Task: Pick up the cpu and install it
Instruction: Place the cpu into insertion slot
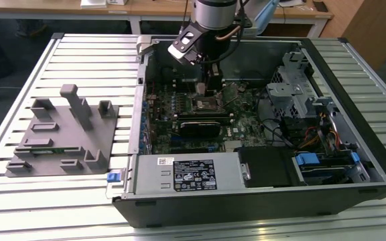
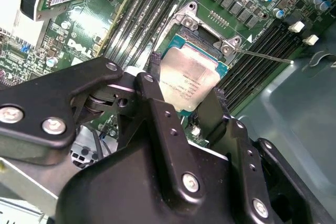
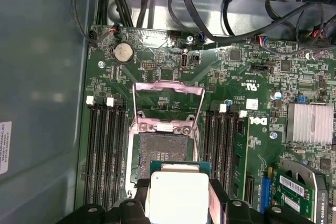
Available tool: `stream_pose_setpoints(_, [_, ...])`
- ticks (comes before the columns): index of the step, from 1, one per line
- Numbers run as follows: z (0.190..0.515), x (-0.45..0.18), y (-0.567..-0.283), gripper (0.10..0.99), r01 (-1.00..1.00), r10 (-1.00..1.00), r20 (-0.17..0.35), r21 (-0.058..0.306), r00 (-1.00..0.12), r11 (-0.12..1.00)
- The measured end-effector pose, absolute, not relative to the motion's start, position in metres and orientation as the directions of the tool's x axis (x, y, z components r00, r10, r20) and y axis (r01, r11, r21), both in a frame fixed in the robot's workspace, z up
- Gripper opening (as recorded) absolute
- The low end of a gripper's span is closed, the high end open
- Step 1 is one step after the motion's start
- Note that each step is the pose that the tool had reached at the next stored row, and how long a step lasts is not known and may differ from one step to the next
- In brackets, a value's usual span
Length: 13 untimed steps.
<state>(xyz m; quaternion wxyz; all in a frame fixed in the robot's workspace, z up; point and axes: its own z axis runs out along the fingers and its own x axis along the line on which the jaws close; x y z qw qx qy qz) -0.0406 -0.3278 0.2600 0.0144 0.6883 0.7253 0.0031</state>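
Exterior view: the arm (image 1: 214,15) points down into an open PC case (image 1: 247,211) on a slatted table (image 1: 79,50). The gripper (image 1: 210,90) hangs just over the socket (image 1: 204,104) on the green board (image 1: 247,120). A grey fixture (image 1: 62,135) sits outside the case, at the exterior view's left.

Second wrist view: 2 black fingers (image 2: 152,90) are closed on the cpu (image 2: 188,77), pinching opposite edges. Its silver top faces up, over the open socket, not seated.

First wrist view: the cpu (image 3: 178,195), held btwn the fingers, overlaps 1 edge of the socket. The metal frame (image 3: 168,90) stands open at the opposite edge, w/ memory slots (image 3: 107,150) on both sides.
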Motion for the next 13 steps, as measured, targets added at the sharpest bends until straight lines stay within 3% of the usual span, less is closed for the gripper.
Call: stream_pose_setpoints(13, [0.243,-0.036,-0.324,0.529,0.998,0.999,-0.017,0.024,-0.05,0.051])
